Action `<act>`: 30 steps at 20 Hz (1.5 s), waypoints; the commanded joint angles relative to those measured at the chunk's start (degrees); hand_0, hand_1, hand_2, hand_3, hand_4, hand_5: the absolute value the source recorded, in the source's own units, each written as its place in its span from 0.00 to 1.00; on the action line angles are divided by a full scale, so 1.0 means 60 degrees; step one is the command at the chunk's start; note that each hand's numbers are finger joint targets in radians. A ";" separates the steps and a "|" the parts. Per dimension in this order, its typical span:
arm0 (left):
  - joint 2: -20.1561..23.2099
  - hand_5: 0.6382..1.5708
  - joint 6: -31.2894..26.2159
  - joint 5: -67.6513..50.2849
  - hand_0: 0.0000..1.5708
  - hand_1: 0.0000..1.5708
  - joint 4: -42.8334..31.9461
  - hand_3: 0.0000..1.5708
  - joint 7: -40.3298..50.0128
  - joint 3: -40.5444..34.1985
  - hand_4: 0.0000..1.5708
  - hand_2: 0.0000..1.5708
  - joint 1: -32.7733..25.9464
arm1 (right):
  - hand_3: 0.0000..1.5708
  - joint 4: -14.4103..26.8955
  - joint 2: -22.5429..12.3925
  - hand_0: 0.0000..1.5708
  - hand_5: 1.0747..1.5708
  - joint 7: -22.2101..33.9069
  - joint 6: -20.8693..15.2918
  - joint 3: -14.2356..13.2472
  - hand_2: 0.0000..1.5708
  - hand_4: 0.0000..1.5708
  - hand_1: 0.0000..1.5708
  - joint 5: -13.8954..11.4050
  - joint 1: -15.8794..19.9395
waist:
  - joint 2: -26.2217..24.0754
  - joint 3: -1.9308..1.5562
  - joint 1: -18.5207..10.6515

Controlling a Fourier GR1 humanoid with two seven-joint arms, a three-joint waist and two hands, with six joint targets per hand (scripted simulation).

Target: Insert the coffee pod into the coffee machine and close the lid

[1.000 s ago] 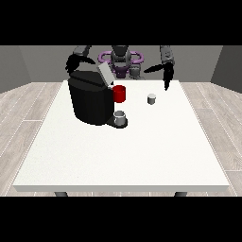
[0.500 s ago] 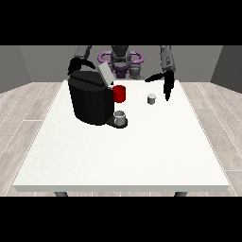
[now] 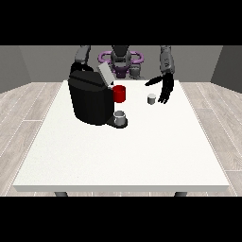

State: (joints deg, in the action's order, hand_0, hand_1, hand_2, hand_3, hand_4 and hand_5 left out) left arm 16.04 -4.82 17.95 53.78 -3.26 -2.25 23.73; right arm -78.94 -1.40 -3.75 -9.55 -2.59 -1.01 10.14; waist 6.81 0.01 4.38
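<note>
Hand at view's right (image 3: 165,90) beside coffee pod (image 3: 151,99) — contact unclear.

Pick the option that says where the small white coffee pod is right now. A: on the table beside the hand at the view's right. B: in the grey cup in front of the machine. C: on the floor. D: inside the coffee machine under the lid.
A: the coffee pod stands on the white table, just beside the hand at the view's right, apart from the coffee machine, whose lid is up.
</note>
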 commanded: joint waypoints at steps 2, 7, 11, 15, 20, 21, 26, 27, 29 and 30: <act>0.0294 1.00 0.0623 0.0446 0.51 0.51 -0.1363 0.32 -0.0880 -0.0367 0.00 0.54 0.0286 | 0.00 -0.0336 -0.0255 0.00 1.00 0.0261 0.0170 0.0026 0.00 0.26 0.00 -0.0008 0.0445 | 0.0629 0.0005 0.0494; 0.0297 1.00 0.0492 0.1377 0.37 0.37 -0.1444 0.30 -0.0247 0.0409 0.00 0.46 0.0031 | 0.00 -0.0255 -0.0233 0.00 1.00 0.0830 0.0168 0.0037 0.00 0.25 0.00 0.0051 0.0013 | -0.0348 0.0001 0.0320; 0.0344 1.00 0.0942 0.1969 0.35 0.35 -0.1589 0.29 -0.0395 0.0581 0.00 0.44 0.0557 | 0.00 0.0297 -0.0379 0.00 1.00 0.0232 0.0471 -0.0243 0.00 0.30 0.00 0.0318 0.0361 | 0.0116 -0.0001 0.0332; 0.0226 1.00 0.1800 0.2188 0.44 0.44 -0.2427 0.38 -0.1248 0.0240 0.00 0.53 0.0688 | 0.00 -0.0288 -0.0028 0.00 1.00 0.0463 -0.0001 0.0170 0.00 0.33 0.00 -0.0049 0.0165 | 0.0148 0.0003 0.0625; 0.0016 1.00 0.2593 0.2465 0.53 0.53 -0.2772 0.47 -0.1494 0.0074 0.25 0.62 0.1017 | 0.00 0.0010 -0.0161 0.00 1.00 0.0323 0.0214 -0.0061 0.00 0.33 0.00 0.0243 0.0342 | 0.0313 0.0001 0.0525; 0.0039 1.00 0.2864 0.2740 0.52 0.52 -0.2749 0.47 -0.1356 0.0226 0.25 0.62 0.0944 | 0.00 0.0065 -0.0161 0.00 1.00 0.0385 0.0113 -0.0200 0.00 0.33 0.00 0.0309 0.0485 | 0.0314 0.0001 0.0465; 0.0545 1.00 0.2951 0.3197 0.59 0.59 -0.3317 0.52 -0.1453 0.0212 0.18 0.66 0.1445 | 0.00 -0.0299 0.0057 0.00 1.00 -0.0028 0.0155 0.0230 0.00 0.33 0.00 0.0110 0.0133 | 0.0576 0.0001 0.0920; 0.0762 1.00 0.2216 0.3303 0.57 0.57 -0.3004 0.49 -0.1266 0.0474 0.20 0.64 0.1409 | 0.00 0.0393 -0.0308 0.00 1.00 -0.0055 0.0429 -0.0318 0.00 0.32 0.00 0.0456 0.0299 | 0.0325 -0.0004 0.0436; 0.0349 1.00 0.2776 0.3495 0.65 0.65 -0.3474 0.57 -0.1411 0.0479 0.18 0.71 0.1147 | 0.00 -0.0300 0.0078 0.00 1.00 0.0241 0.0279 0.0170 0.00 0.34 0.00 0.0340 0.0075 | 0.0164 0.0001 0.0700; 0.0435 1.00 0.2319 0.3420 0.71 0.71 -0.3284 0.61 -0.1005 0.0391 0.18 0.75 0.1607 | 0.00 0.0190 -0.0288 0.00 1.00 0.0308 0.0422 -0.0308 0.00 0.31 0.00 0.0554 0.0203 | 0.0118 -0.0001 0.0604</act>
State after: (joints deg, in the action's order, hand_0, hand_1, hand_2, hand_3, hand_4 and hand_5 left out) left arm 18.39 10.41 37.02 35.27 -11.49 -0.08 31.43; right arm -79.14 -1.97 -2.05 -8.10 -2.84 0.96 11.31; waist 7.95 -0.12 8.01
